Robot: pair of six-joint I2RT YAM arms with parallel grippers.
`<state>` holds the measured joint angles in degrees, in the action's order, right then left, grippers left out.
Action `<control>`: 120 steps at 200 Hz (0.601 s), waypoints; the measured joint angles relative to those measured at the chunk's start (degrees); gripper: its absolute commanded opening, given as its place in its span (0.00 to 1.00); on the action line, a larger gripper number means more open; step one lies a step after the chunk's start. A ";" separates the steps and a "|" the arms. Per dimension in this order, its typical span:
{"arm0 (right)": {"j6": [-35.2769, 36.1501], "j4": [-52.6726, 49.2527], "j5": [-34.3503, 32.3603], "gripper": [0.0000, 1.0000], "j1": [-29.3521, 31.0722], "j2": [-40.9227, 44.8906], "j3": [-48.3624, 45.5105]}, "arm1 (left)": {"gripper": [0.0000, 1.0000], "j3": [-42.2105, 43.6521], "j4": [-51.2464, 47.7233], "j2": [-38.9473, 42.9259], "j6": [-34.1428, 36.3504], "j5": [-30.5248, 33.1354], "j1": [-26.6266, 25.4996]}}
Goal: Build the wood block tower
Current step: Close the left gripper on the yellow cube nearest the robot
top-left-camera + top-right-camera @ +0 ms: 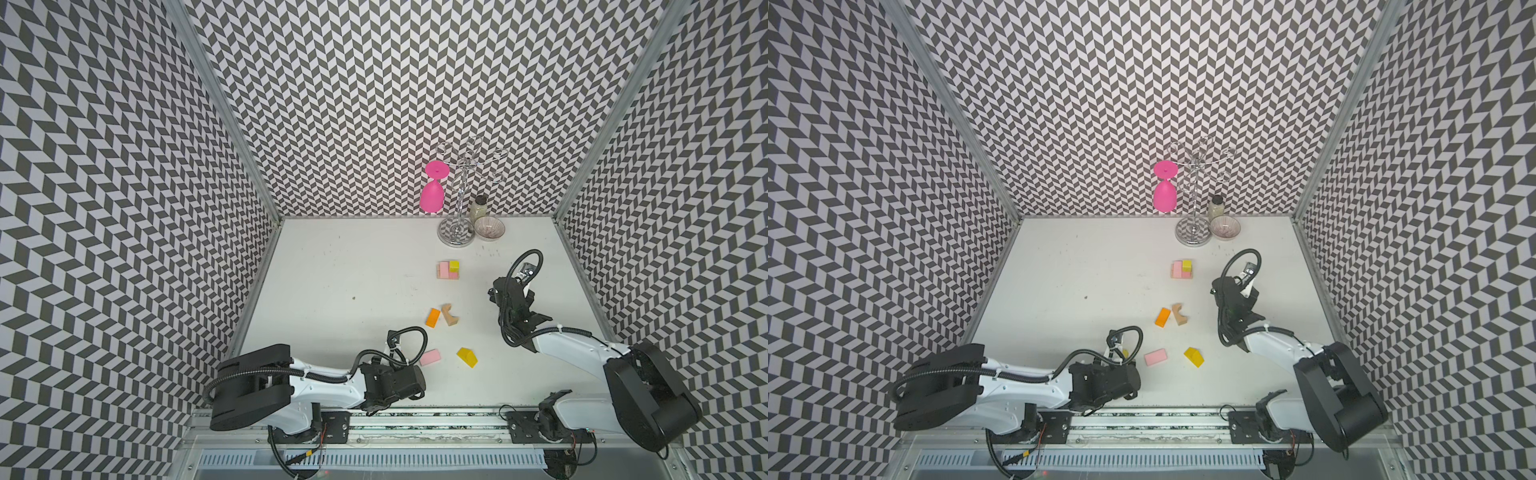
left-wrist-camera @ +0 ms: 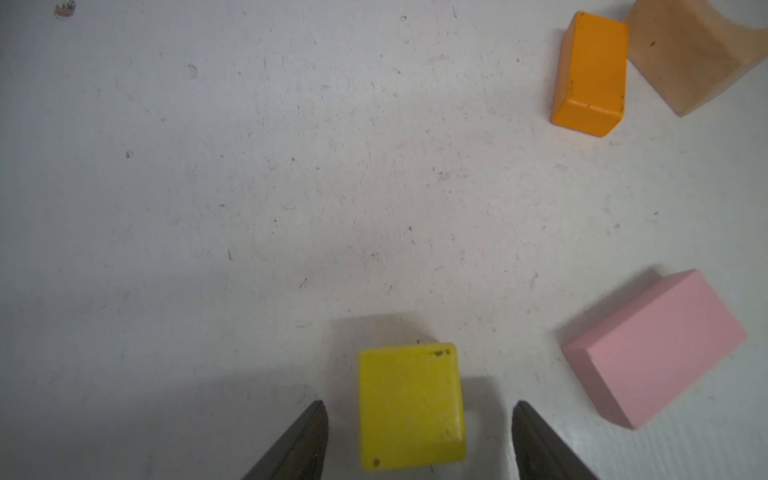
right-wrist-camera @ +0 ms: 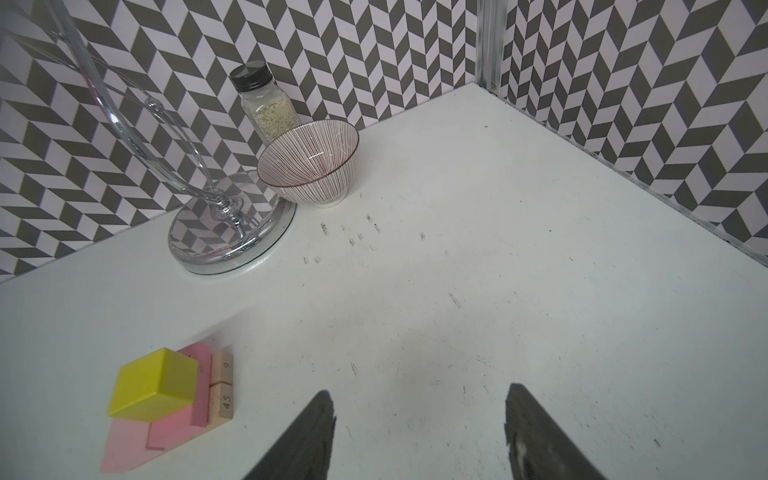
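Observation:
A yellow cube lies on the white table between the fingers of my left gripper, which is open, with a gap on each side of the cube. Close by lie a pink bar, an orange bar, a tan notched arch and a yellow roof-shaped piece. The tower stands farther back: tan bars below, pink bars on them, a yellow cube on top. My right gripper hangs open over bare table to the right of the tower, holding nothing.
At the back right stand a chrome wire stand, a magenta goblet hung upside down, a striped bowl and a spice jar. Patterned walls close in the table on three sides.

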<state>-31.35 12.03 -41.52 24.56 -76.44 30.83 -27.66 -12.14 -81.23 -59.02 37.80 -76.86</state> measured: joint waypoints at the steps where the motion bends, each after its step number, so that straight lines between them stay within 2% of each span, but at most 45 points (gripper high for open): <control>1: 0.00 0.00 0.00 0.64 0.00 0.00 0.00 | 0.67 -0.11 -0.09 -0.13 0.09 0.09 0.00; 20: 0.00 0.00 0.09 0.64 0.00 0.00 0.00 | 0.60 -1.27 -0.92 -1.62 0.42 0.57 0.02; 63: 0.04 0.02 0.42 0.64 0.00 0.00 0.00 | 0.55 -2.95 -2.01 -3.41 1.36 0.70 0.24; 99: 0.09 0.13 0.76 0.64 0.00 0.00 -0.02 | 0.54 -3.93 -2.10 -4.22 2.21 0.35 1.27; 120: 0.22 0.20 0.96 0.64 0.00 0.00 -0.02 | 0.49 -4.04 -2.05 -4.26 2.64 0.02 2.12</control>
<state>-31.14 12.23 -40.56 24.56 -76.44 30.81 -31.70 -14.20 -85.49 -56.38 37.82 -74.74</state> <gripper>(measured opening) 0.643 0.514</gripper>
